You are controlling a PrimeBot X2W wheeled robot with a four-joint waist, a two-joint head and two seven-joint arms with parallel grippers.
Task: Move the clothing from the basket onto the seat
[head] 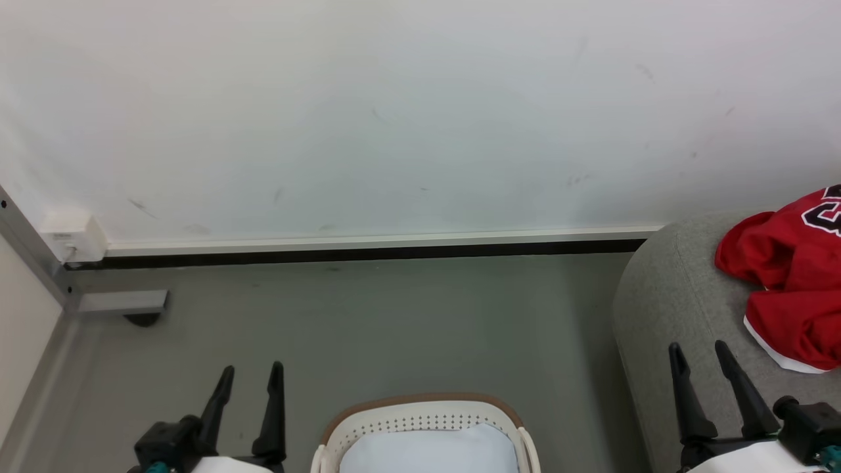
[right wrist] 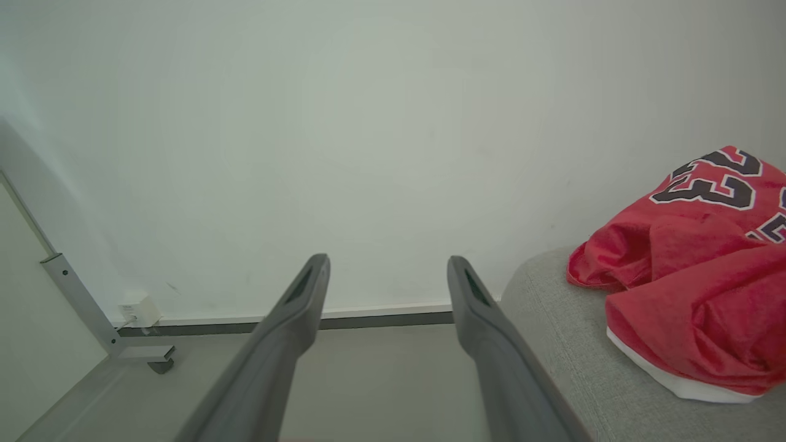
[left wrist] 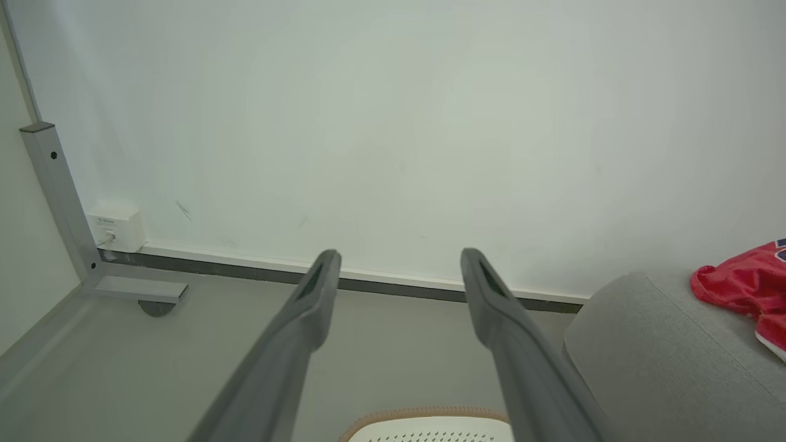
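Note:
Red clothing [head: 792, 276] with a black-and-white numeral and a white hem lies crumpled on the light grey seat [head: 663, 309] at the right; the same clothing [right wrist: 694, 294] on the seat [right wrist: 565, 344] fills the right of the right wrist view, and its edge [left wrist: 746, 285] shows on the seat [left wrist: 651, 356] in the left wrist view. The cream basket [head: 424, 420] with a brown rim sits at the bottom centre, with a pale blue-white surface inside it. My left gripper [head: 251, 373] hangs open left of the basket. My right gripper [head: 698, 351] is open over the seat's front corner, empty.
A white wall with a pale skirting board [head: 374, 242] runs across the back. A grey metal frame foot [head: 121, 303] and a small white wall box [head: 73, 235] stand at the far left. Grey floor [head: 394, 328] lies between wall, basket and seat.

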